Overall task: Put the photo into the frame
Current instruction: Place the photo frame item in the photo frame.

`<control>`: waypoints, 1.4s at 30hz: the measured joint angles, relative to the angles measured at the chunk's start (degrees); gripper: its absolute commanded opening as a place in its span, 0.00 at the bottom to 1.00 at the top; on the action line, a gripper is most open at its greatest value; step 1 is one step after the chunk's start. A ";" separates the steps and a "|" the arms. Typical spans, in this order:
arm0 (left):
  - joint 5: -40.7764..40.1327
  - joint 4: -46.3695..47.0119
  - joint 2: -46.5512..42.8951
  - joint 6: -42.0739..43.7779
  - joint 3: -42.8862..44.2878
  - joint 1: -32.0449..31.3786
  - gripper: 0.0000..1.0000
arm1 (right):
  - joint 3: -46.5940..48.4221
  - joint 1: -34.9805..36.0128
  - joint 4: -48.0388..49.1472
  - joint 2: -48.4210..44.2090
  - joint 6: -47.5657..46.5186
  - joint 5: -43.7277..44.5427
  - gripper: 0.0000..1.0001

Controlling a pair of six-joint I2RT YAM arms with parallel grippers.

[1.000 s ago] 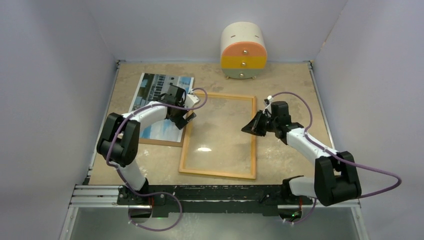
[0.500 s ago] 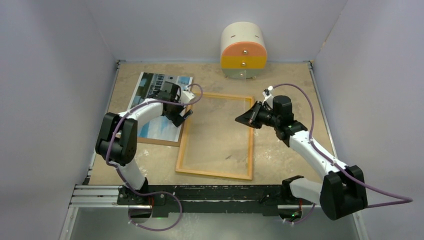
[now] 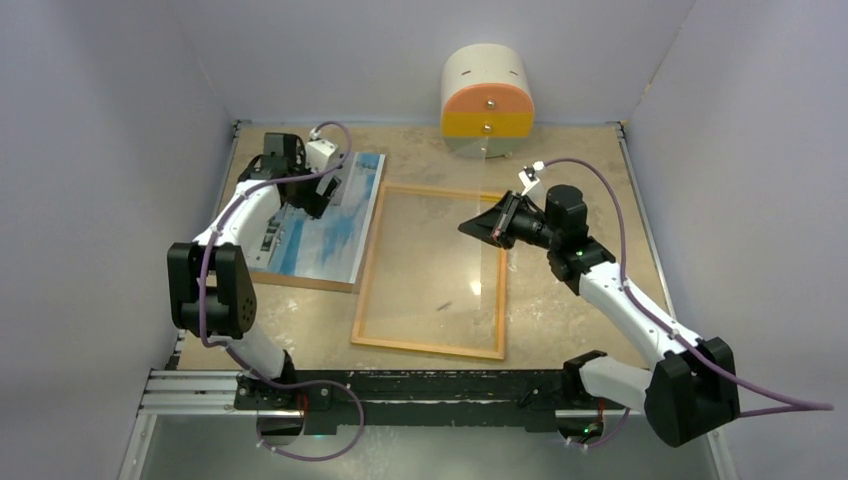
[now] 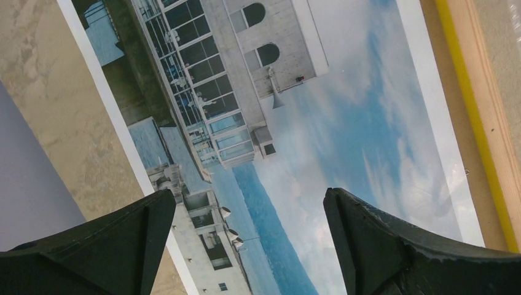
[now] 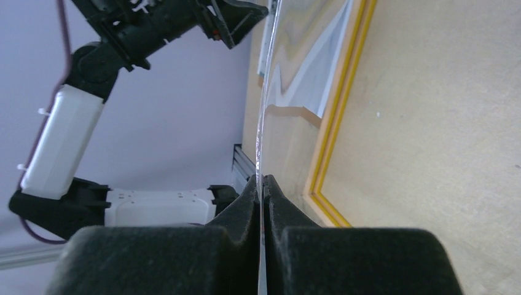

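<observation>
Swung far left, the left gripper [image 4: 246, 200] gapes over the photo [image 4: 344, 123] as the right gripper [image 5: 263, 181] pinches the glass pane [image 3: 440, 250] up off the frame [image 3: 430, 347]; lifting the photo's edge likely next.

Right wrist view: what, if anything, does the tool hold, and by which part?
The right tool pinches the glass pane by its thin edge.

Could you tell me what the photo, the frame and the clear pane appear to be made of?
The photo: probably glossy printed paper, given the faint sheen over the sky and the white border.
The frame: apparently light wood, with a bare pale back and a yellow-painted edge.
The pane: clear glass or acrylic, I cannot tell which; the table shows through it and it mirrors light.
</observation>
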 measured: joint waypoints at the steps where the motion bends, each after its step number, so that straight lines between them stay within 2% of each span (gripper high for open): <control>1: 0.17 -0.26 0.00 0.00 0.00 0.37 1.00 | 0.17 0.00 0.26 -0.24 0.35 -0.11 0.00; 8: 1.68 -0.55 0.00 0.00 -1.25 0.90 1.00 | -0.09 0.00 1.88 -0.09 -1.14 -1.09 0.00; 16: 3.30 -0.46 -0.02 0.13 -6.47 0.70 1.00 | -8.70 -0.17 2.80 4.17 -3.93 0.55 0.00; 23: 3.52 -0.02 -1.46 0.39 -11.34 -3.13 1.00 | -10.25 -2.01 3.34 5.95 -6.16 1.68 0.00; 28: 3.15 0.87 -1.64 0.39 -12.22 -5.53 1.00 | -11.54 -3.32 4.48 5.92 -7.13 2.60 0.00; 42: 1.42 2.97 -1.60 0.37 -12.79 -6.51 1.00 | -17.29 -3.93 7.17 5.77 -7.28 6.16 0.00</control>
